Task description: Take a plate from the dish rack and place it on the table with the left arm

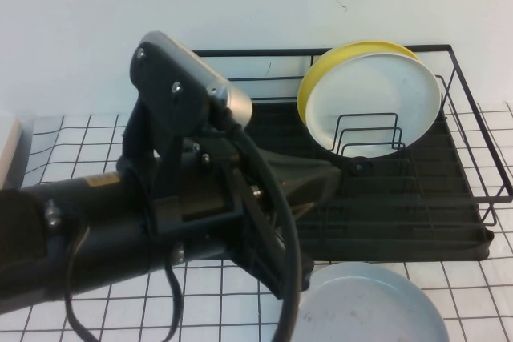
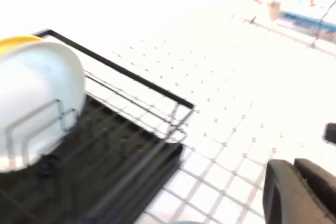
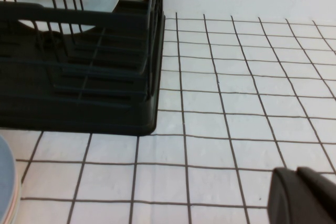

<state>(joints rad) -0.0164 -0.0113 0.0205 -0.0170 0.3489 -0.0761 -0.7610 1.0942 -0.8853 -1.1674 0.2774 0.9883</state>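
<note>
The left gripper [image 2: 302,192], a pair of narrow black fingers, is clenched shut with nothing between them, seen low in the left wrist view above the white table [image 1: 72,138] ruled in thin black squares. In the high view the gripper's dark fingers show past the bulky black left arm [image 1: 176,198], which reaches across the table from the robot's left and ends over the middle of the rack. The right gripper [image 3: 304,195] shows only as a dark closed-looking tip over bare grid in its own wrist view; whether it is released or clenched cannot be told.

The large round pale grey-blue plate [image 1: 373,306] with a raised rim lies flat on the table, just in front of the rectangular black wire dish rack [image 1: 473,158] and close beside the arm's cable. Inside the rack, a round white plate [image 1: 377,102] stands upright against the wire dividers, with a yellow plate [image 1: 317,78] directly behind it.
</note>
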